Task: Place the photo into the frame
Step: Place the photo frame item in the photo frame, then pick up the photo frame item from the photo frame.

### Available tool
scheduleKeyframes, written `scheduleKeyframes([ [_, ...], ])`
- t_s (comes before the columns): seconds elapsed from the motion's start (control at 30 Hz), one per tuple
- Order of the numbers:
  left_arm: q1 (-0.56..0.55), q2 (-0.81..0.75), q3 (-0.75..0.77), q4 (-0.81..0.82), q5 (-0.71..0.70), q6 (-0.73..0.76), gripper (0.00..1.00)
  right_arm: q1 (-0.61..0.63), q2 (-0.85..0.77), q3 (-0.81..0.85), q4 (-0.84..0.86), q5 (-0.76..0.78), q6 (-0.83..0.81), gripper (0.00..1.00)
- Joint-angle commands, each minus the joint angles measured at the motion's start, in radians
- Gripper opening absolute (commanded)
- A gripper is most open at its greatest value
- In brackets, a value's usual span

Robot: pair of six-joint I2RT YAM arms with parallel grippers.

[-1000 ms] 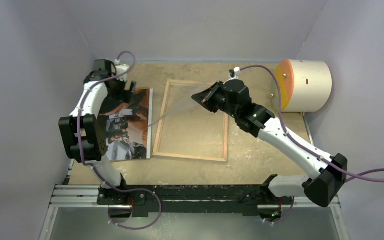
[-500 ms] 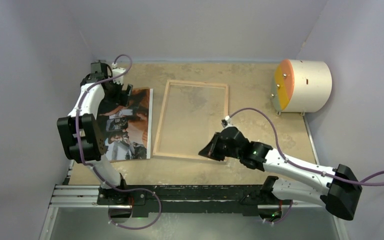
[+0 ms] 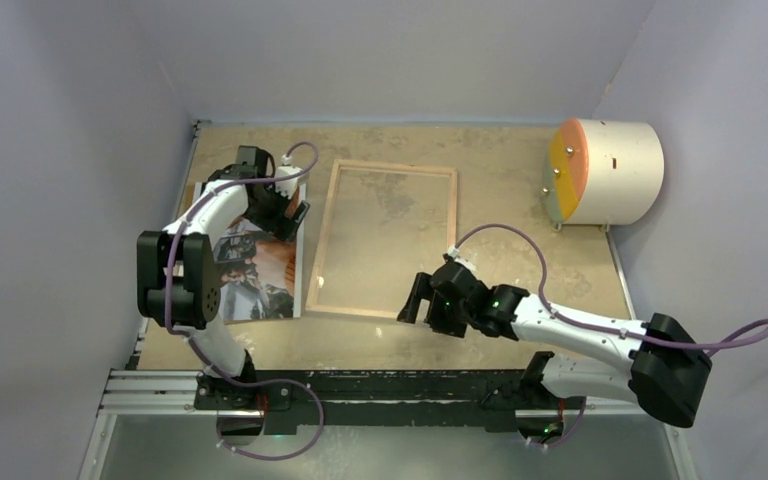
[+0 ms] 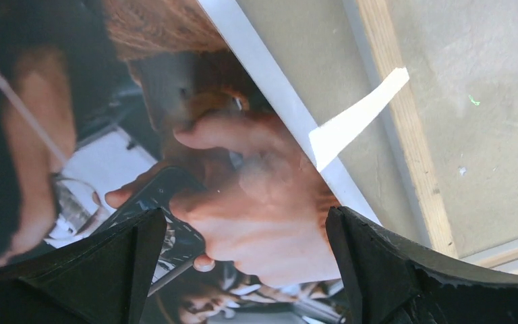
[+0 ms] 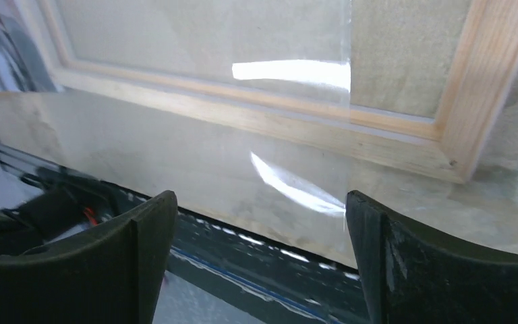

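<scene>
Top external view: the frame (image 3: 395,166) lies flat mid-table, light wood back up. The photo (image 3: 260,285) lies picture side up just beside the frame's left rim, a strip of table between them. The left gripper (image 3: 288,212) hangs over the photo's far end, near the frame's far-left corner. The left wrist view shows its fingers (image 4: 114,263) spread wide, gripping nothing. The right gripper (image 3: 420,298) sits at the frame's near rim, jaws parted and empty. A clear pane (image 5: 195,162) overlaps that rim there.

white arms (image 3: 205,205) with black joints (image 3: 175,278) and purple cables (image 3: 503,227).
</scene>
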Motion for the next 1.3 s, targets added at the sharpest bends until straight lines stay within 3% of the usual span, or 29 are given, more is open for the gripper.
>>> scheduleKeyframes([
  [0.0,-0.002,-0.034,-0.040,0.016,-0.009,0.037,0.98,0.001,-0.013,0.087,-0.185,-0.018,-0.081,0.99],
  [0.2,-0.026,-0.027,-0.065,0.044,-0.031,0.035,0.98,-0.097,-0.020,0.259,-0.367,-0.004,-0.255,0.99],
  [0.33,-0.037,-0.013,-0.073,0.057,-0.050,0.031,0.98,-0.282,0.082,0.323,-0.282,-0.151,-0.393,0.99],
  [0.6,-0.043,-0.012,-0.112,0.084,-0.076,0.035,0.97,-0.418,0.408,0.482,-0.171,-0.412,-0.537,0.92],
  [1.27,-0.063,-0.008,-0.170,0.132,-0.089,0.033,0.97,-0.472,0.605,0.350,0.036,-0.521,-0.561,0.91],
])
